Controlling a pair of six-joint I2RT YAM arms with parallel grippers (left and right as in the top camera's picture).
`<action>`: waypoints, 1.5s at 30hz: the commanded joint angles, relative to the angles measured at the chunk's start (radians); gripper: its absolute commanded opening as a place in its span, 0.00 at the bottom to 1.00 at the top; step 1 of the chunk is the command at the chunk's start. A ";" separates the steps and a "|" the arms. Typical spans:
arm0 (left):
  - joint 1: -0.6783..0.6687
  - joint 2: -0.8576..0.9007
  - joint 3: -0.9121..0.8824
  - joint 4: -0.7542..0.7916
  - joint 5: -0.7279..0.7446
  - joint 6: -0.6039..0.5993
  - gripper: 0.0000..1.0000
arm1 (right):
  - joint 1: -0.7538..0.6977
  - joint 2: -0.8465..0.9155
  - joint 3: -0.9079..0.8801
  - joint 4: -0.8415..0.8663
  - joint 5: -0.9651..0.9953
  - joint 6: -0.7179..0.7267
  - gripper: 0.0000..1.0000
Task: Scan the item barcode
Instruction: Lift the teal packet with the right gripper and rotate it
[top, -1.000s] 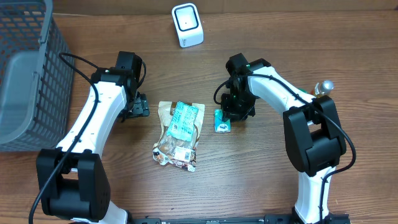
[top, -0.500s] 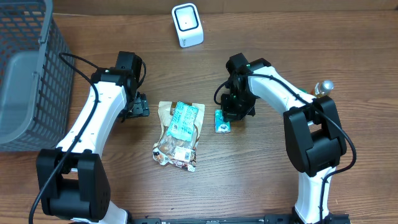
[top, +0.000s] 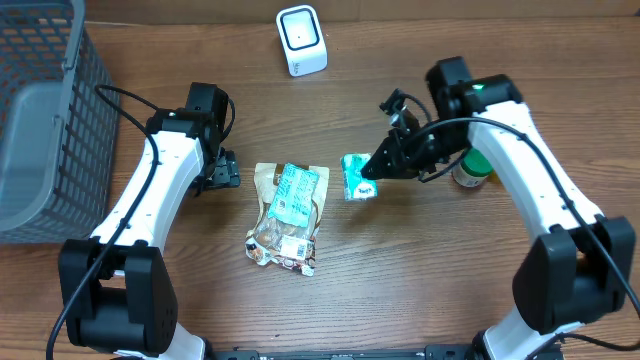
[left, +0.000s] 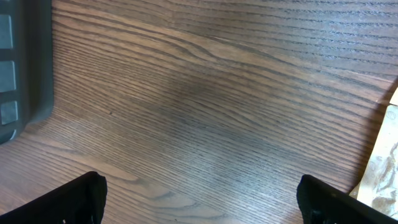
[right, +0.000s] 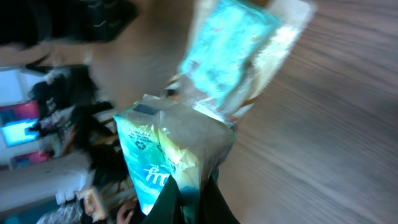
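The right jaws grip the teal packet (top: 356, 177), held above the desk (top: 400, 280) beside the bag (top: 288, 215). Pickup looks done. Left to do: carry it to the scanner (top: 301, 40) and show the barcode. The left jaws stand wide open and empty.

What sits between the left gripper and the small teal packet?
In the overhead view, the large snack bag lies between the left gripper and the teal packet.

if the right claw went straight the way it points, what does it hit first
Probably the big snack bag: the right claw, shut on the small green packet, points toward it, though how high it would pass is unclear.
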 joint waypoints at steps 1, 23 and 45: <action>0.002 -0.019 0.018 0.001 -0.013 -0.014 1.00 | -0.001 -0.022 0.016 -0.113 -0.220 -0.318 0.04; 0.002 -0.019 0.018 0.001 -0.013 -0.013 1.00 | -0.002 -0.022 0.016 -0.222 -0.619 -0.447 0.04; 0.002 -0.019 0.018 0.001 -0.013 -0.013 0.99 | -0.002 -0.022 0.016 -0.231 -0.663 -0.446 0.04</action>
